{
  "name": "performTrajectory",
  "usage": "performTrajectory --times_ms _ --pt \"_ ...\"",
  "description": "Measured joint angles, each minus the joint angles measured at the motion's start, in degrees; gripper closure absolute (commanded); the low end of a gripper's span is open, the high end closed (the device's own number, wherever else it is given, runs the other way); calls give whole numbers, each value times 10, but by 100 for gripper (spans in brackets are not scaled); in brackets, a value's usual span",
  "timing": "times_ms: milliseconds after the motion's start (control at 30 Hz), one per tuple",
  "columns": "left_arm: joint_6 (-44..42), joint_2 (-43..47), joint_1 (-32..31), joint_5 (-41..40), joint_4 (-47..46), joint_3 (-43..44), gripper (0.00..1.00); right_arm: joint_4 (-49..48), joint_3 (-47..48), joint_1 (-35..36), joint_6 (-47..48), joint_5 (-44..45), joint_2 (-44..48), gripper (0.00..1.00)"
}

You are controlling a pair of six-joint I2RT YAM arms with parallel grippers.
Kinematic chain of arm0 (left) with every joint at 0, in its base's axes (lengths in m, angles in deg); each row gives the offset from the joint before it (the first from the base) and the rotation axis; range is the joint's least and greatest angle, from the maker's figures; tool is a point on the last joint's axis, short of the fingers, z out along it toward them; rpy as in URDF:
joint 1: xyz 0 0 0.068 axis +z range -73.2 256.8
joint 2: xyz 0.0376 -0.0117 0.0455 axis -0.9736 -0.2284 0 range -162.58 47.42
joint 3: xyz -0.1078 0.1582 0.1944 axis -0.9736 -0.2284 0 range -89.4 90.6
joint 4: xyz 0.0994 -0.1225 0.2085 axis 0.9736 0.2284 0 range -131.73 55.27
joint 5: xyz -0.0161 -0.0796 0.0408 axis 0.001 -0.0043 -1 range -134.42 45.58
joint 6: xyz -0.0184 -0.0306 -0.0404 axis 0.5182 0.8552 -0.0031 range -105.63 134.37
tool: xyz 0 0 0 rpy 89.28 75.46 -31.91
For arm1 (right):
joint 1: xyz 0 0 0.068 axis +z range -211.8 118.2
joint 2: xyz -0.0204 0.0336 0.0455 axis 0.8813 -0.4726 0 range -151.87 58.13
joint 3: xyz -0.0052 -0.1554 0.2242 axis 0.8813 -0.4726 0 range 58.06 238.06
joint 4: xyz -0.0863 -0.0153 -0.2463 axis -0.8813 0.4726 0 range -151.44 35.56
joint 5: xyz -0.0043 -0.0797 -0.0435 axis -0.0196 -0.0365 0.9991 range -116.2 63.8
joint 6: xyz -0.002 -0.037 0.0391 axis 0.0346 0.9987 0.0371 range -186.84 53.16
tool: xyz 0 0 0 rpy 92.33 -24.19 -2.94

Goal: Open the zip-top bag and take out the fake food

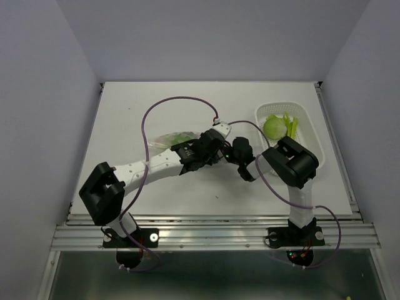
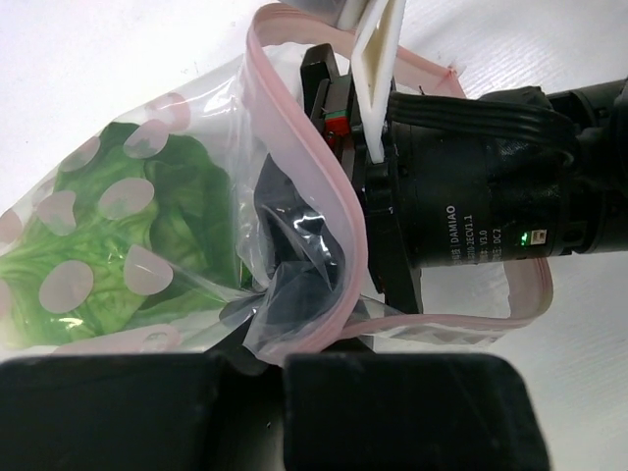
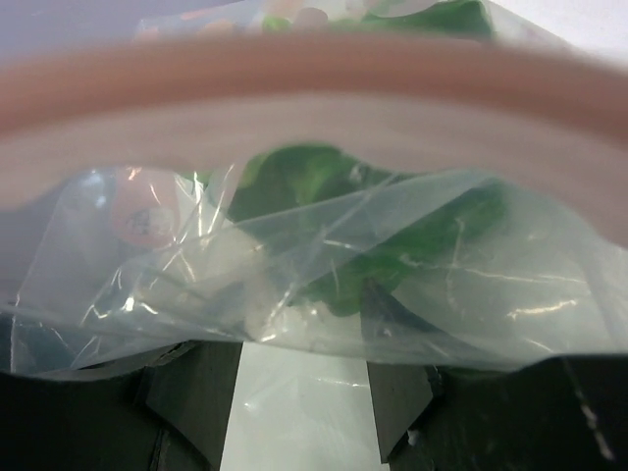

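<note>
The clear zip-top bag (image 1: 170, 139) lies at mid-table, its pink zipper strip (image 2: 324, 177) pulled apart into an open mouth. My left gripper (image 2: 267, 365) is shut on the bag's edge near that strip. A dark green leaf (image 2: 157, 221) of fake food lies inside the bag. My right gripper (image 3: 300, 319) points into the mouth from the right, its fingers (image 3: 191, 392) apart and their tips veiled by plastic in front of the leaf (image 3: 324, 182). In the top view both grippers meet at the bag: left (image 1: 203, 150), right (image 1: 229, 152).
A white perforated basket (image 1: 306, 115) stands at the right rear, holding a pale green lettuce-like ball (image 1: 273, 127) and yellow-green leafy strips (image 1: 291, 124). A purple cable (image 1: 169, 103) loops above the bag. The right arm's elbow (image 1: 295, 161) hangs in front of the basket.
</note>
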Motion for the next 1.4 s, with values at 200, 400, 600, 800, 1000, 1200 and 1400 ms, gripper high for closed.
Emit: performTrajectory --times_ms 200,400,600,800,1000,1200,1400 --pt "-20 1 4 15 4 -11 100 -38 13 1 15 -26 -41 44" --pt "-31 3 11 34 9 -15 100 -50 26 5 14 -40 -77 44" --pt "-45 15 20 65 8 -25 100 -55 27 10 31 -38 -82 44" --pt "-44 19 26 94 4 -27 100 -72 39 14 33 -32 -103 45" --pt "-34 21 26 137 -20 -27 100 -74 59 28 37 -27 -116 46" --pt "-23 21 26 162 -26 -27 100 -72 59 39 41 -16 -116 73" --pt "-20 21 26 174 -41 -29 100 -72 59 40 40 -6 -116 99"
